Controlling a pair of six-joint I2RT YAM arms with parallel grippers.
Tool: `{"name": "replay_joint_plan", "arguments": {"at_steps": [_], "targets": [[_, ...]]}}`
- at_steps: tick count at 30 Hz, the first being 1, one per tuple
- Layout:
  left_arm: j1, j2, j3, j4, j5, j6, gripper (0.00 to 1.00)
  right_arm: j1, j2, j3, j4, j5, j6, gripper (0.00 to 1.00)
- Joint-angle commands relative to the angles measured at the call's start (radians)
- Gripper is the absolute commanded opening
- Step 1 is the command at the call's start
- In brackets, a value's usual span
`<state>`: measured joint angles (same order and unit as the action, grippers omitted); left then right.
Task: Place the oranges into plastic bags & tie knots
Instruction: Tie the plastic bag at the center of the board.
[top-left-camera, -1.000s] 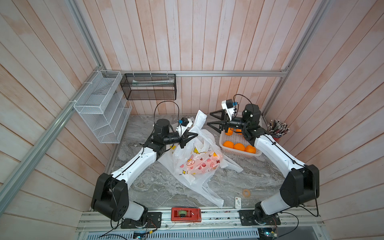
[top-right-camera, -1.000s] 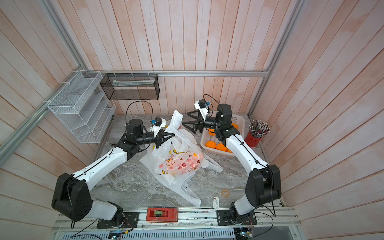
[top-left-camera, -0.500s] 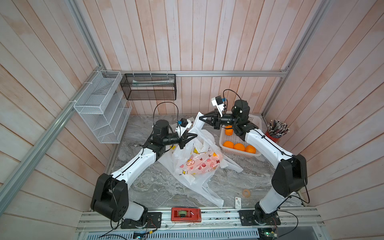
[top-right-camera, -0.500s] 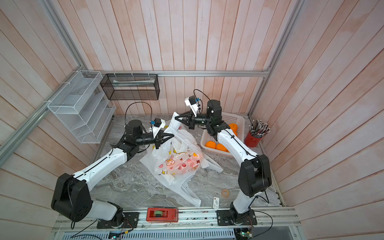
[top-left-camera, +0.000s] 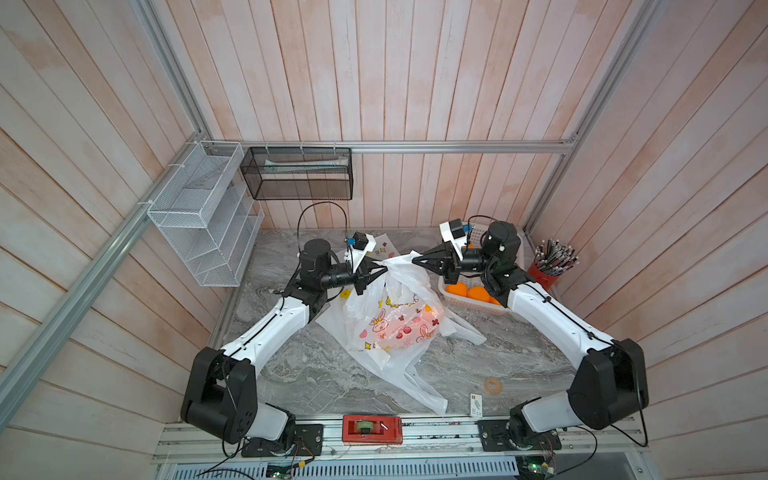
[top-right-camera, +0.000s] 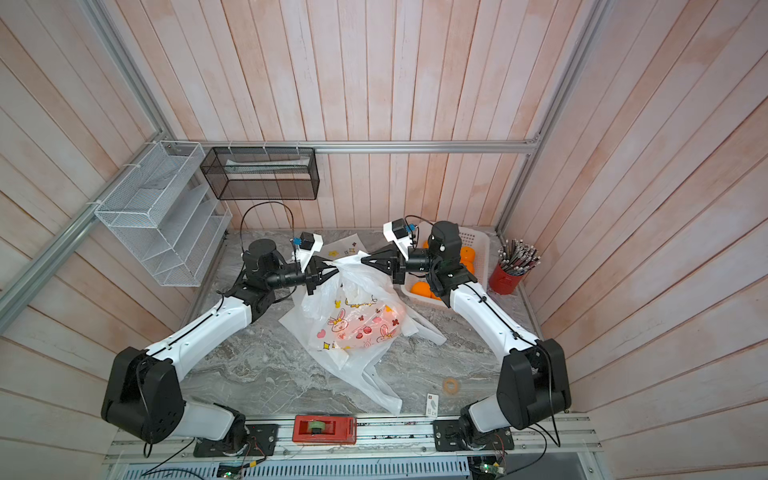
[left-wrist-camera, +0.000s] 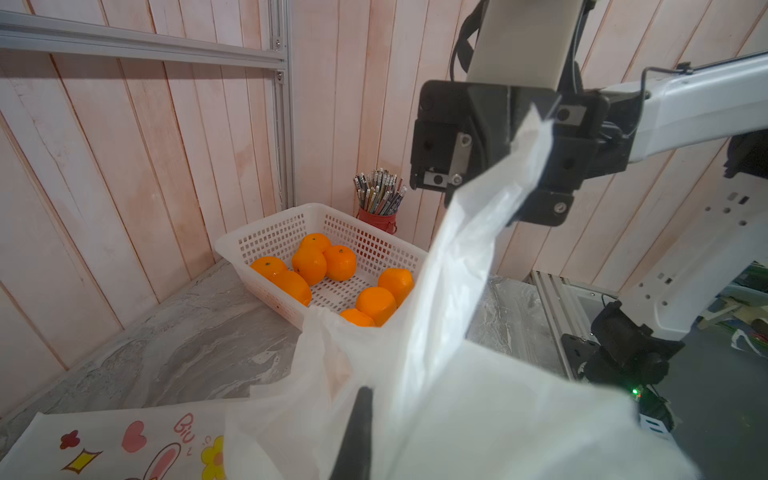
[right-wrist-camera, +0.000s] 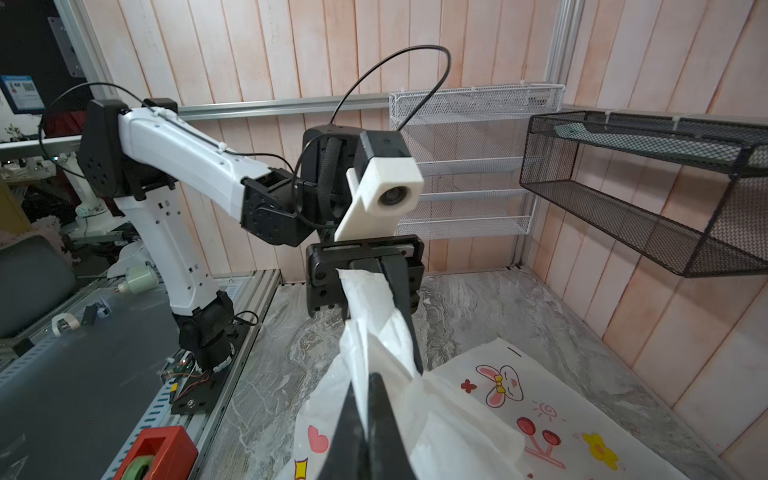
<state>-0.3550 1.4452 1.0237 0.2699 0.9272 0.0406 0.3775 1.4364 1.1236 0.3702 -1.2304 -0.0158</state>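
Observation:
A printed plastic bag stands at mid-table, and an orange glow shows through its side. My left gripper is shut on one white handle strip at the bag's top. Facing it, my right gripper is shut on a handle strip too. The two tips nearly meet above the bag. Several oranges lie in the white basket behind the right arm. Flat printed bags lie under the full one. No knots show.
A red cup of pencils stands by the right wall beyond the basket. A tape ring and a small card lie near the front right. A red tape dispenser sits on the front rail. Wire shelves hang on the back left.
My right gripper stood open beside the bag's raised handle strip, then shut on it and came toward the front. The left gripper has kept its hold.

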Motion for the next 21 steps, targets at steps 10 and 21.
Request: {"name": "replay_joint_plan", "arguments": {"at_steps": [10, 21], "targets": [[0.034, 0.009, -0.02, 0.013, -0.016, 0.007, 0.0, 0.009, -0.125, -0.027, -0.156, -0.026, -0.252, 0.22], [0.033, -0.001, -0.03, 0.026, 0.0, 0.03, 0.0, -0.173, 0.043, 0.215, -0.016, 0.218, 0.066, 0.45]]}}
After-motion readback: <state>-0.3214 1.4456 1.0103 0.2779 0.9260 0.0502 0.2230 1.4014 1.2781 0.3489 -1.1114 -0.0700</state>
